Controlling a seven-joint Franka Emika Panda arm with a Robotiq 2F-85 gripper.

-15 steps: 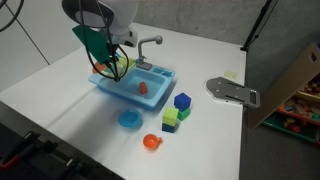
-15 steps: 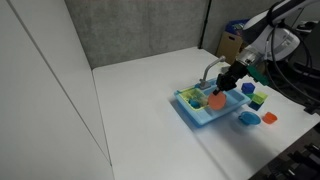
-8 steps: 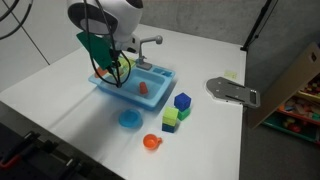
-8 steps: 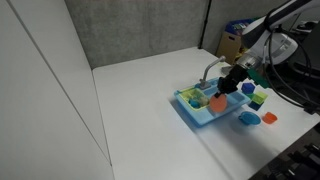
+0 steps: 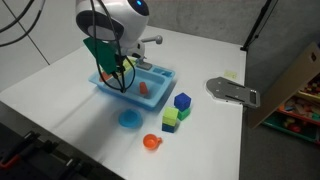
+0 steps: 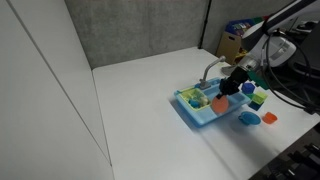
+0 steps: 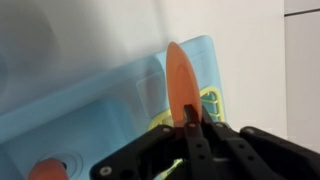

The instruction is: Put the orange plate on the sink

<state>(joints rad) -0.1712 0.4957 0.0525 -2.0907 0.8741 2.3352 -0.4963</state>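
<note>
**White tabletop, plate pinched on edge over the toy sink**

White table (image 5: 60,75) fills both exterior views, with a grey wall behind it. The sink (image 5: 150,78) lies near the middle. The gripper (image 7: 188,118) hangs over its rack end, its fingers clamped on the orange plate (image 7: 183,75). The plate stands upright, edge toward the wrist camera, above the green-yellow rack (image 7: 210,100). In an exterior view the plate (image 6: 218,103) shows low over the sink, below the gripper. The grey faucet (image 5: 148,42) rises just beside the arm. A small orange-red piece (image 5: 143,88) sits in the basin. Apart from the sink lie a blue plate (image 5: 129,120), an orange cup (image 5: 151,142), a blue block (image 5: 182,101) and green blocks (image 5: 172,118). A grey metal part (image 5: 232,92) lies further off.
</note>
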